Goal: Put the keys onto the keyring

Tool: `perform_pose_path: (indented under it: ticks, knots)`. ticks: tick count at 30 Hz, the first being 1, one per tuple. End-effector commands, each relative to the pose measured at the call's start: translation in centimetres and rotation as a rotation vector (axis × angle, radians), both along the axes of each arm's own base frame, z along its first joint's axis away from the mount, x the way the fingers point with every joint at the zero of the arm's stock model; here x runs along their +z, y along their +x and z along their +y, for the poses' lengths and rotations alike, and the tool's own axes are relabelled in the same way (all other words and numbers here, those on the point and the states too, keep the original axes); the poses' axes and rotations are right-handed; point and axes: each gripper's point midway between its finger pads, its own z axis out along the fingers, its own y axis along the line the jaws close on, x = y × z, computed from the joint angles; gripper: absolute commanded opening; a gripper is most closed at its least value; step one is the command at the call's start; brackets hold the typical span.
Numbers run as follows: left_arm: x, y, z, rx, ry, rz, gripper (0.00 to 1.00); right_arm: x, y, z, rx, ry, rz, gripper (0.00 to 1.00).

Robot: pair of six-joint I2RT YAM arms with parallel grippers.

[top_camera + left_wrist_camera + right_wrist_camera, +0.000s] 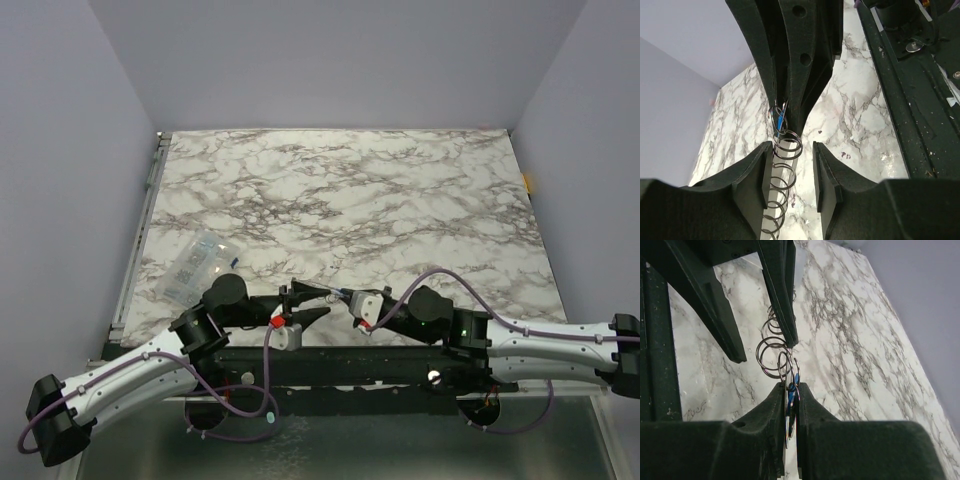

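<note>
My two grippers meet nose to nose over the near edge of the marble table. The right gripper is shut on the keys; a blue head and thin silver edges show between its pads. From them the keyring, a round wire loop, hangs toward the left gripper's fingers. In the left wrist view the keyring heads a string of wire rings running down along the left pad. The left gripper stands open around them, its right pad well apart from them. The blue key sits in the right gripper's tips.
A clear plastic packet lies on the table left of the left arm. A black rail runs along the near edge under both grippers. Grey walls close in the table on three sides.
</note>
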Motion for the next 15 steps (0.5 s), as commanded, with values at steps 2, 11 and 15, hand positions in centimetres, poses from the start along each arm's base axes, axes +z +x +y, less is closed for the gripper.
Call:
perform_pose_path:
  ticks: [2, 11, 15]
  knots:
    - [1.1, -0.2, 0.2, -0.002, -0.007, 0.003, 0.44, 2.1, 1.0, -0.9, -0.066, 0.013, -0.035, 0.01]
    - [5.2, -0.5, 0.2, 0.001, -0.032, 0.079, 0.45, 2.2, 0.4, -1.7, -0.054, -0.100, -0.024, 0.01]
    - [6.3, -0.2, -0.1, 0.017, -0.046, 0.133, 0.48, 2.2, -0.1, -1.9, -0.030, -0.140, -0.003, 0.01]
